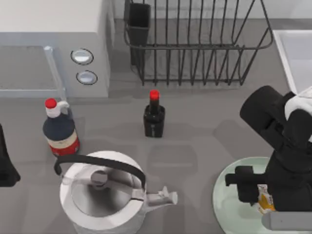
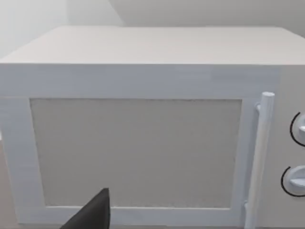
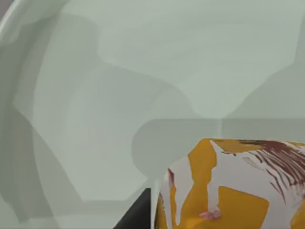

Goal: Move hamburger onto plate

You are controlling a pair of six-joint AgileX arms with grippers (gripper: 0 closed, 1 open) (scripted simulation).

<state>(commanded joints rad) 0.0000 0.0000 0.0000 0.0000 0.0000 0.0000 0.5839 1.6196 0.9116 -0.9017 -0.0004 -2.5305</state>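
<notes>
Two arms are on our list. Our right gripper (image 1: 261, 195) hangs low over the large round pale mint-green plate (image 1: 229, 200) at the table's near right corner, its black body covering much of the dish. Beneath it sits the small cream-white hamburger flecked with orange and yellow (image 1: 263, 199), partly hidden; in the right wrist view the hamburger (image 3: 238, 186) lies over the plate's smooth floor (image 3: 119, 86), with a dark finger (image 3: 138, 214) right beside it. Whether the hamburger touches the plate, and whether the pincer clasps it or has let go, we cannot tell.

Our left arm (image 1: 7, 165) is parked at the table's left edge. Its wrist view faces the white boxy microwave (image 2: 143, 138), with a dark fingertip (image 2: 95, 212) at the frame's edge; the state of that pincer we cannot tell either.

Other items:
- white microwave with two round dials (image 1: 53, 44), far left
- black wire dish rack (image 1: 195, 44), far centre
- dark round bottle with red cap and red-and-white label (image 1: 60, 129), in front of the microwave
- small black bottle with red cap (image 1: 154, 117), table centre
- white-and-steel kettle with black handle (image 1: 105, 192), near left of centre, spout towards the plate, well apart from it
</notes>
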